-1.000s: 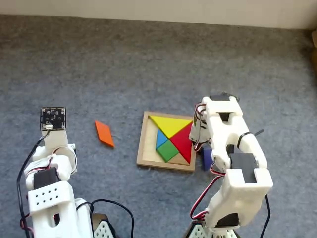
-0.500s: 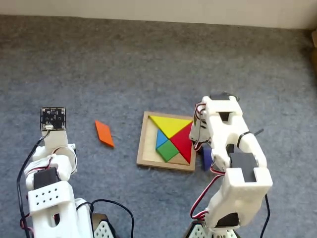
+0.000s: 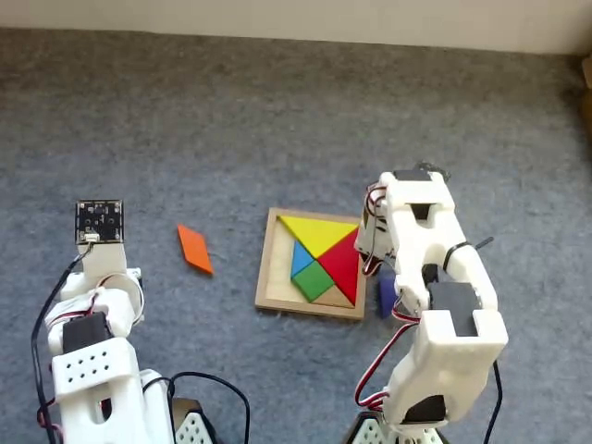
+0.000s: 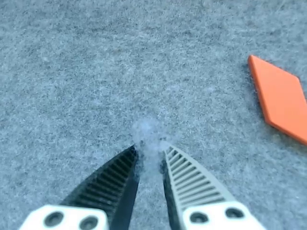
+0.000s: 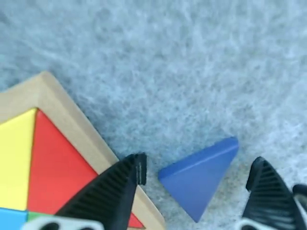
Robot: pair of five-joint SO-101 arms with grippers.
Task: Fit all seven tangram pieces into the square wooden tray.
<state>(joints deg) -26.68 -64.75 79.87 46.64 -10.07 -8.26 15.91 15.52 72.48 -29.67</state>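
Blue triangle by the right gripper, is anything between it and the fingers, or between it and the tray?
Nothing visible. The blue triangle lies on the carpet between the open right gripper's fingers; only bare carpet and the tray's raised rim separate it from the tray's inside.

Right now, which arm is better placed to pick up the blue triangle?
Right. Its open claw straddles the blue triangle, which lies on the carpet beside the tray. The left claw is on the tray's other side, near the orange piece.
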